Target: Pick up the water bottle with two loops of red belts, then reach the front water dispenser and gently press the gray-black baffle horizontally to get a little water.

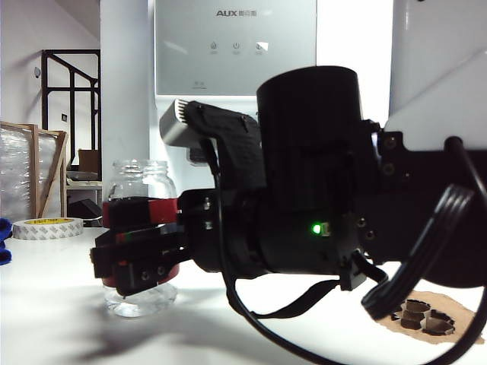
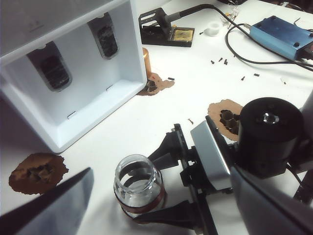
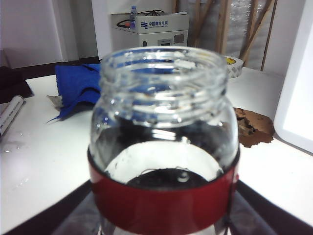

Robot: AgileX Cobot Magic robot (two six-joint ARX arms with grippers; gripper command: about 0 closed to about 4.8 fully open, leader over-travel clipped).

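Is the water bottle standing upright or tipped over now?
Upright: the water bottle stands on its base on the table, open mouth upward, between the right gripper fingers.

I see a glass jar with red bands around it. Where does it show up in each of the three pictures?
Exterior view: the jar stands on the table at lower left, the right end effector around its body.
Left wrist view: bottom centre, seen from above, between that end effector's fingers.
Right wrist view: it fills the middle, very close.
Shared landmark: the white water dispenser, also in the left wrist view.
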